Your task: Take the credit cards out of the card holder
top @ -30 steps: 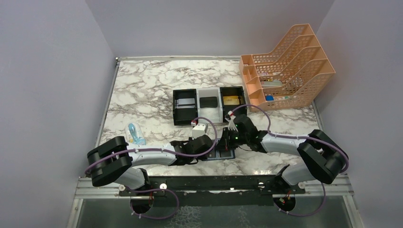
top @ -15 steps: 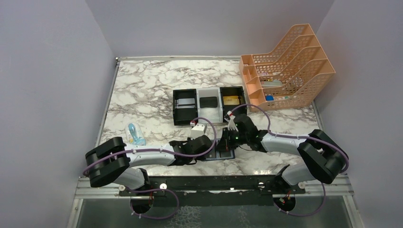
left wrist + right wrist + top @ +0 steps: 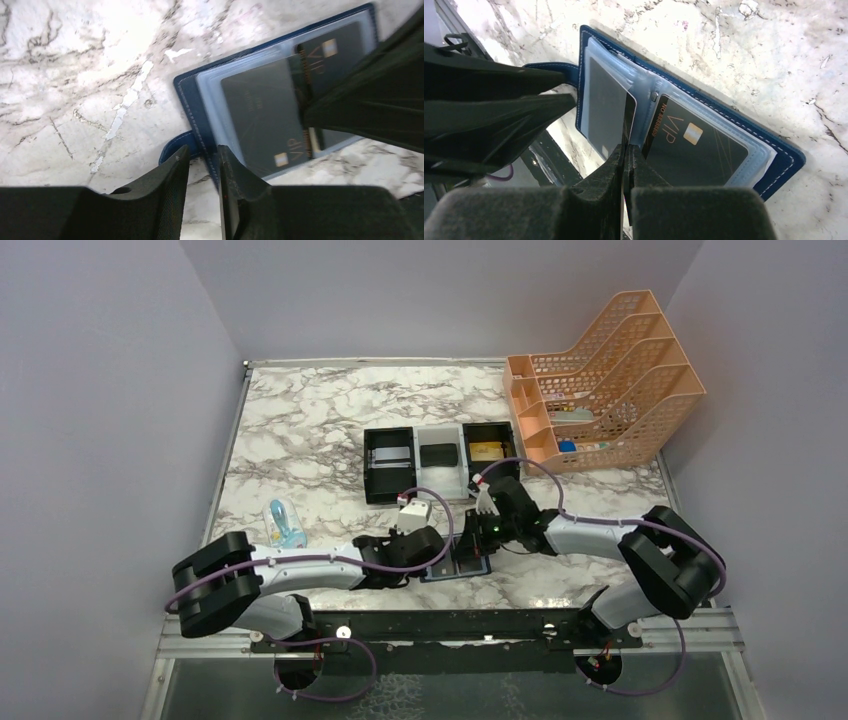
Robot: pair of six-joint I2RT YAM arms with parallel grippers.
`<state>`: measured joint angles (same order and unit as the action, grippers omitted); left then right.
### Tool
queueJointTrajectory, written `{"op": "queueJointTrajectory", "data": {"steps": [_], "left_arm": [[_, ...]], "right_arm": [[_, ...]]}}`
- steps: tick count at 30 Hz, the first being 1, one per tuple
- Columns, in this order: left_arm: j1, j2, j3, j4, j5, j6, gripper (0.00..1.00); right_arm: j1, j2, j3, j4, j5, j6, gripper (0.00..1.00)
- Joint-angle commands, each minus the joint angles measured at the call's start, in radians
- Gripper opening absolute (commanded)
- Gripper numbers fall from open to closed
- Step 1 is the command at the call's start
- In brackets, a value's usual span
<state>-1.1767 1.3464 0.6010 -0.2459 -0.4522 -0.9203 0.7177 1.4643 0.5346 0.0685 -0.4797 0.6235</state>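
Right hand (image 3: pixel 626 150) pinching black card (image 3: pixel 629 120) edge

Left arm (image 3: pixel 300 568) has shifted left; its elbow sits nearer the wall. Right arm (image 3: pixel 590 535) is still at the holder (image 3: pixel 462 567).

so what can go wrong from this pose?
1. The right gripper pinches only the edge of a black card, so it might slip out mid-pull.
2. The left gripper straddles the card holder at its tab with jaws not fully closed; the holder could drag along.
3. The clear pocket could bunch and snag the card.
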Motion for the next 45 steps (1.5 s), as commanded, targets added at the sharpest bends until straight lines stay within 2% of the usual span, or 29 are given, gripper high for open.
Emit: {"op": "queueJointTrajectory", "data": {"steps": [1,6,13,17,26,39,45], "left_arm": [[-0.012,-0.081,0.067,-0.002,-0.021,0.049,0.32],[-0.014,-0.095,0.072,0.060,0.003,0.100,0.38],[-0.011,-0.024,0.027,0.209,0.016,0.105,0.33],[0.009,0.029,0.026,0.186,0.018,0.030,0.32],[0.013,0.117,0.027,0.128,0.026,-0.036,0.29],[0.013,0.100,-0.023,0.110,0.025,-0.060,0.28],[0.013,0.031,-0.072,0.157,0.075,0.003,0.28]], "right_arm": [[-0.004,0.037,0.011,0.030,-0.020,0.012,0.02],[-0.004,0.064,0.013,0.057,-0.025,0.026,0.02],[-0.005,0.071,0.012,0.061,-0.024,0.027,0.02],[-0.004,0.068,0.009,0.061,-0.023,0.028,0.02],[-0.004,0.044,-0.004,0.056,-0.009,0.034,0.02],[-0.006,0.001,-0.011,0.029,0.017,0.037,0.02],[-0.006,-0.056,-0.028,0.009,0.077,0.057,0.01]]}}
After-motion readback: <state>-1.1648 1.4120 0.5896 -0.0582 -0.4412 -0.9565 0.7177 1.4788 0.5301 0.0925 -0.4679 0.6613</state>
